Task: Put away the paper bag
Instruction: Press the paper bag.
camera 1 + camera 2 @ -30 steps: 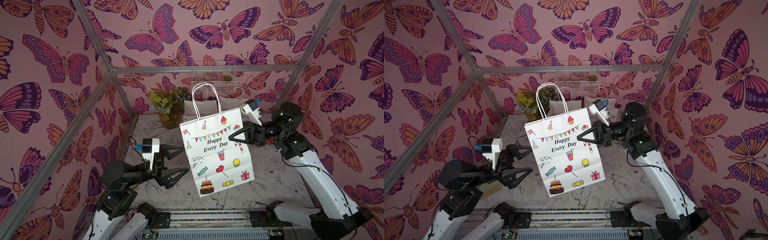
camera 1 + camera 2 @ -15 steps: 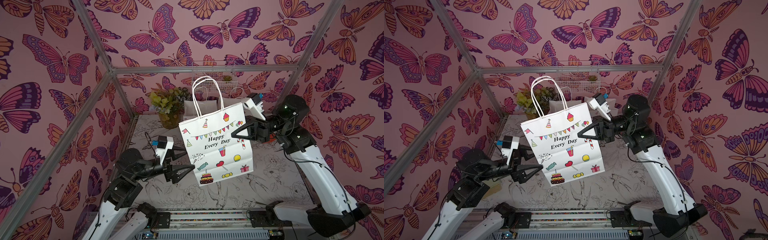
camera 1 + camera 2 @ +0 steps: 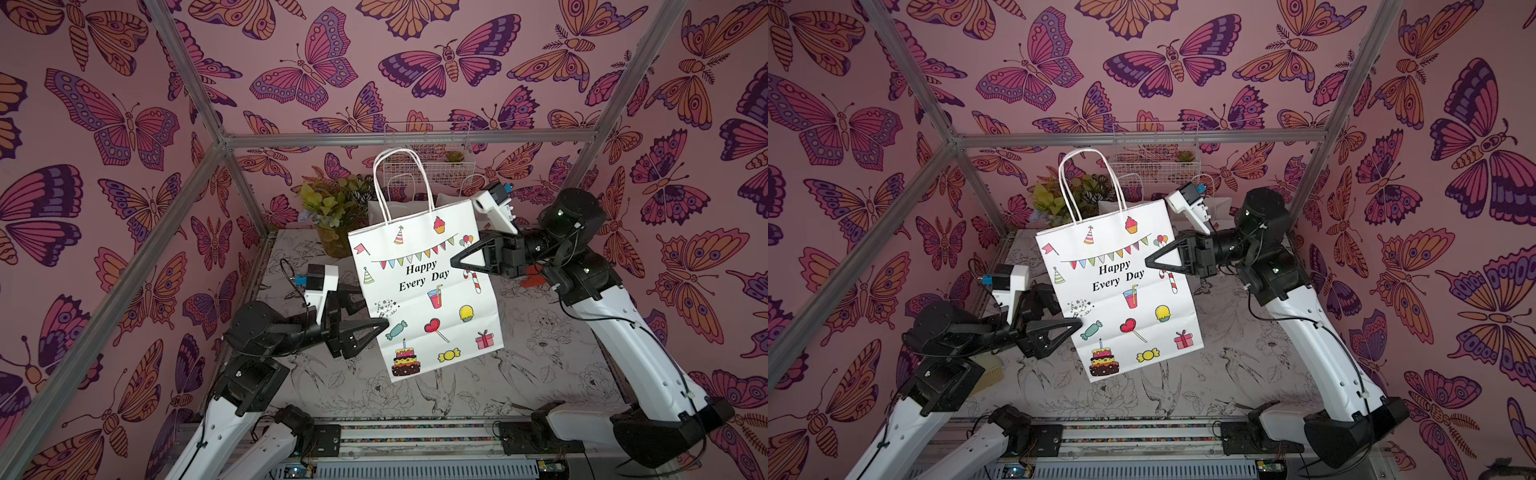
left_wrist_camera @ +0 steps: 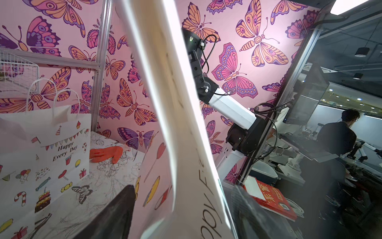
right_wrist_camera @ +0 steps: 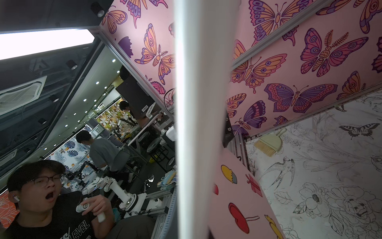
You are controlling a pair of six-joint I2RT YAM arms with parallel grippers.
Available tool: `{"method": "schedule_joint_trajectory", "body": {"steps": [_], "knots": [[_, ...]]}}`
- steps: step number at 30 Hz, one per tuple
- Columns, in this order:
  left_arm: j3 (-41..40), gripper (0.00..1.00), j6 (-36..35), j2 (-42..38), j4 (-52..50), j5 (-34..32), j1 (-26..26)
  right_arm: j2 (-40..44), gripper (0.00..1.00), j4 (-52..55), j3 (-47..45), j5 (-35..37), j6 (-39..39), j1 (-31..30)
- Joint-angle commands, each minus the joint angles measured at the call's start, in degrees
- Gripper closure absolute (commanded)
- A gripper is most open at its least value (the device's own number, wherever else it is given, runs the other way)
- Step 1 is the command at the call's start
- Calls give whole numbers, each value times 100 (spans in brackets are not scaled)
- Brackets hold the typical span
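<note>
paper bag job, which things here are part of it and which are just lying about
In the job: paper bag, right gripper holding it, left gripper open at its edge.
Lying about: second bag, orange glove, potted plant, brush, wire basket.

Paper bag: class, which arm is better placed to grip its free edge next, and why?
Left. The left gripper is open, fingers straddling the bag's free left edge, so it need only close. The right gripper is shut on the opposite edge, holding the bag above the table.
</note>
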State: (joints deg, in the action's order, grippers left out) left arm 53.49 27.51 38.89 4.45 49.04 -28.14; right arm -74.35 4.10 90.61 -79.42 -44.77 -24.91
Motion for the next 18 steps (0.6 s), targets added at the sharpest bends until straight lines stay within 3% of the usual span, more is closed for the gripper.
{"method": "schedule_joint_trajectory", "body": {"steps": [1,7,13,18], "knots": [[-83,29,343,137,556,18,28,34,100,99,172,409,66,-49],[-170,56,525,216,781,-55,28,151,100,1047,244,817,842,-234],[-243,57,527,186,786,-214,28,234,100,2190,194,1327,1922,-616],[-295,61,495,239,785,-280,28,358,100,2285,27,1520,2173,-664]]}}
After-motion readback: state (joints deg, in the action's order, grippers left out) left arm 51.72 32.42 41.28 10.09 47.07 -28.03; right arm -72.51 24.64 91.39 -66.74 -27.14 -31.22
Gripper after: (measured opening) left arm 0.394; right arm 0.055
